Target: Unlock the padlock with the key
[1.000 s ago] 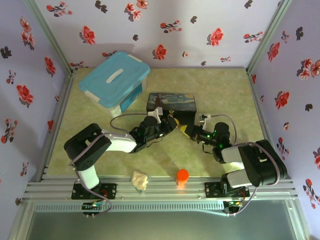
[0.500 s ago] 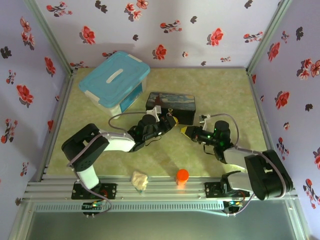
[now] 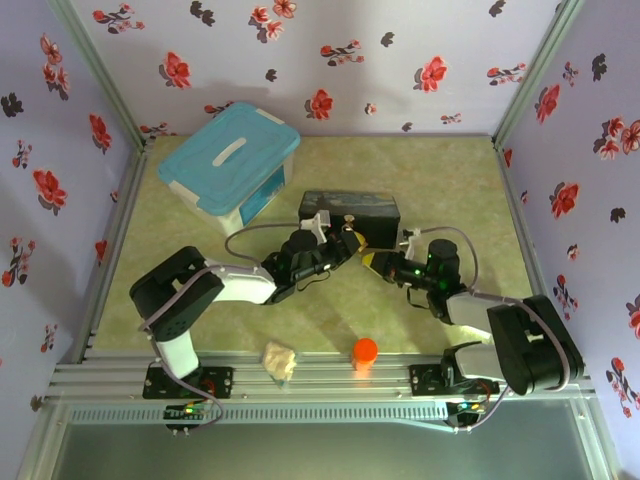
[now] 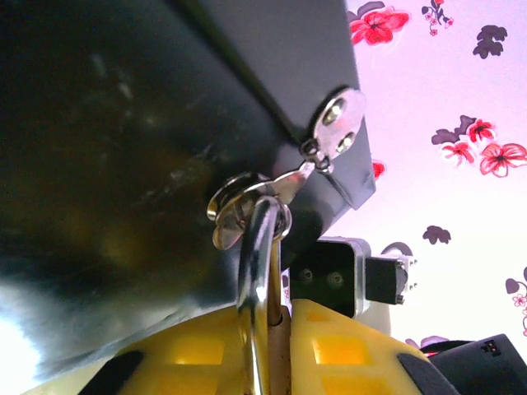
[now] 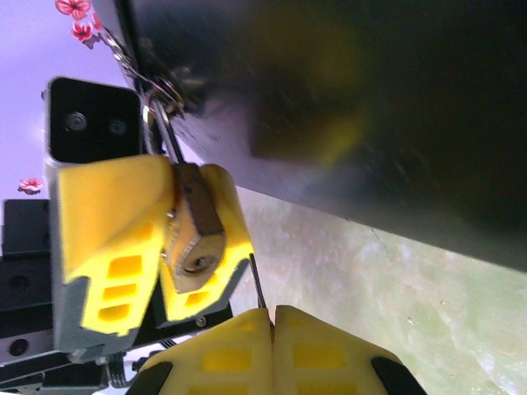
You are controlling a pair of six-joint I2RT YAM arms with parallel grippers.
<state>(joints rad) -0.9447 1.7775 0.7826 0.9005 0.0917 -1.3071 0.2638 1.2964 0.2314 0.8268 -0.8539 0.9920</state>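
While the padlock hung by its shackle from the hasp of the painted box, the left gripper pinched its brass body between yellow pads. The keyhole faced the right gripper, whose pads were pressed together on the key. Both pieces looked light, stiff and slick. The thin blade seemed liable to twist, so a firm hold near its head seemed wisest.

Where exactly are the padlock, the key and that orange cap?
padlock (image 5: 198, 234): right wrist view, on its brass body.
key (image 5: 257, 284): right wrist view, on its thin dark blade.
orange cap (image 3: 365, 349): top external view, on its round top.
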